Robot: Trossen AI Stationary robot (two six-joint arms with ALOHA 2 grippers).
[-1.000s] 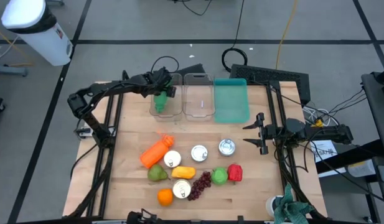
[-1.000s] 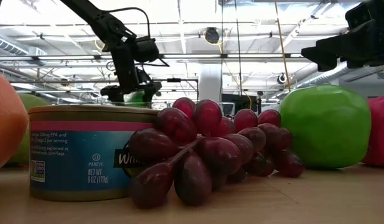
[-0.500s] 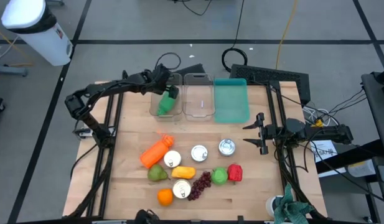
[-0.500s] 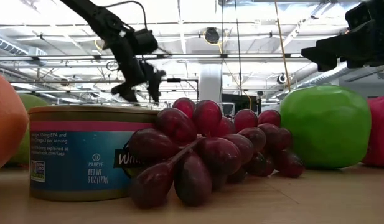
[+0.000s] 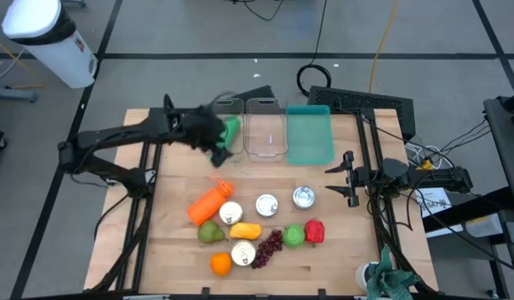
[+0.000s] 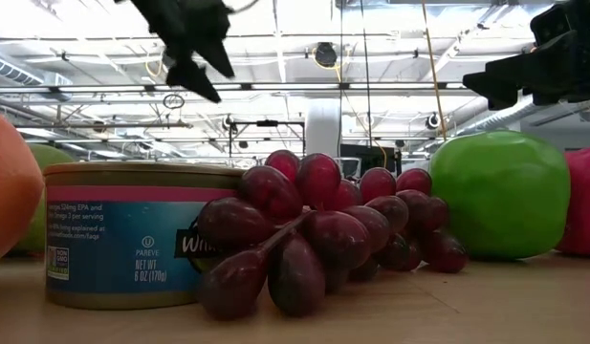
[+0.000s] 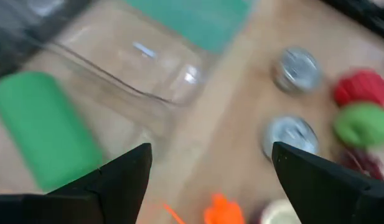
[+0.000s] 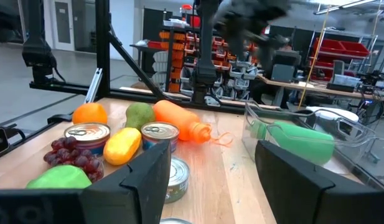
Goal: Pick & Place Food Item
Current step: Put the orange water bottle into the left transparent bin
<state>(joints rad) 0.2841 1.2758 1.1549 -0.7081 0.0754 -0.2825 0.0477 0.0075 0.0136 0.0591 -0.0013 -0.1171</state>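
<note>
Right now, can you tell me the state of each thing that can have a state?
Green bottle: lying in the leftmost clear bin, released.
Middle clear bin: holds nothing visible.
Teal bin: holds nothing visible.
Orange bottle: lying on the table.
Four cans: upright, closed.
Left gripper: fingers open, holding nothing.
Right gripper: waiting at the right edge, holding nothing.
</note>
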